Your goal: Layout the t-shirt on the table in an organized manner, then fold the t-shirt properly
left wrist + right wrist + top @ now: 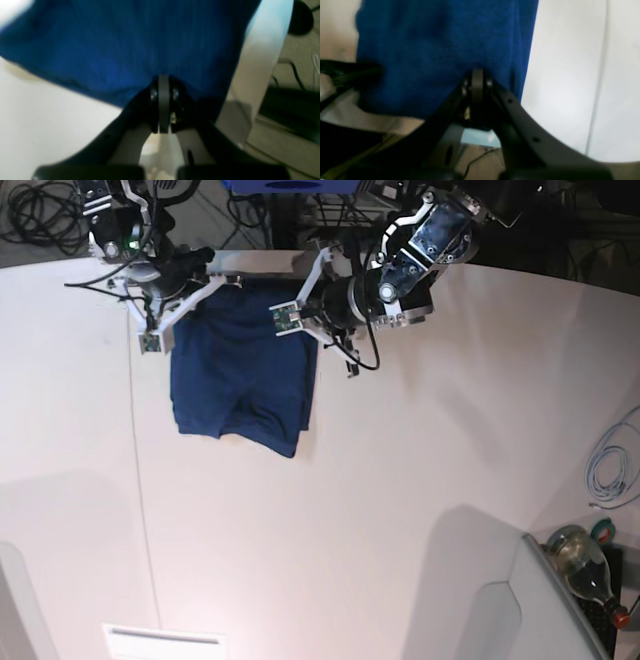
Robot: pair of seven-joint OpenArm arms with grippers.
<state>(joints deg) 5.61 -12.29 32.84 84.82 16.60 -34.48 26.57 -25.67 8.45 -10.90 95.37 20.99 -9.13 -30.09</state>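
Overhead view, left to right. At far left a thin dark seam (140, 480) runs down the white tabletop (400, 480). Just right of it, near the far edge, the right arm's gripper (172, 302) has its fingers (477, 82) pressed together on the top edge of the dark blue t-shirt (240, 375); its wrist camera shows the cloth pinched between them and hanging away from the lens.

The t-shirt lies partly on the tabletop, spread from the far edge toward the viewer. Its lower part is bunched and uneven, with one corner drooping lower on the right side. Its top edge runs sideways between the two grippers, and the body trails from them toward the middle of the tabletop.

Further right, the left arm's gripper (305, 310) holds the other top corner. Its wrist camera shows its fingers (163, 100) shut tight on the blue cloth.

Each arm is on its own corner, so neither is nearer than the other. The cloth's length runs away from both sets of fingers, so a matched pull along that line seems to be what would flatten it.

At the lower right corner, off the tabletop, a bottle (585, 560) lies beside a coiled cable (610, 470).
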